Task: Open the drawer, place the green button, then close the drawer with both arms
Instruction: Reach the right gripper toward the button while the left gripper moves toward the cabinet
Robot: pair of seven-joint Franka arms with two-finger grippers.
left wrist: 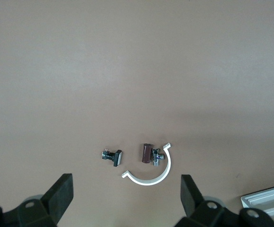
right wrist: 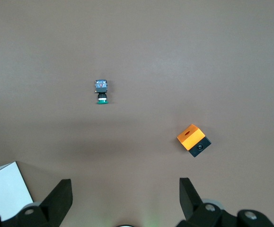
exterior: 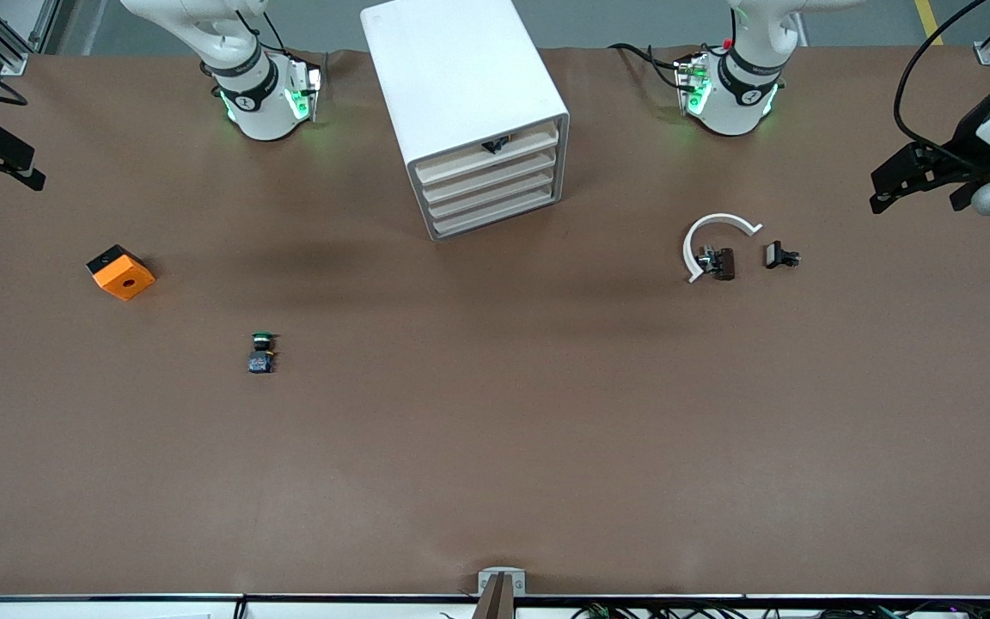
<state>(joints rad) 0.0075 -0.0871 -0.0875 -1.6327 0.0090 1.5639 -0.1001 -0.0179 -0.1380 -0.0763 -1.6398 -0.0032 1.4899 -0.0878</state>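
The white cabinet stands at the table's back middle, and all four of its cream-fronted drawers are shut. The top drawer carries a small black clip. The green-capped button lies on the table toward the right arm's end, nearer to the front camera than the cabinet. It also shows in the right wrist view. My right gripper hangs open and empty high over that end. My left gripper hangs open and empty high over the left arm's end.
An orange cube with a round hole sits beside the button, and shows in the right wrist view. A white curved strip and two black clips lie toward the left arm's end, below my left gripper.
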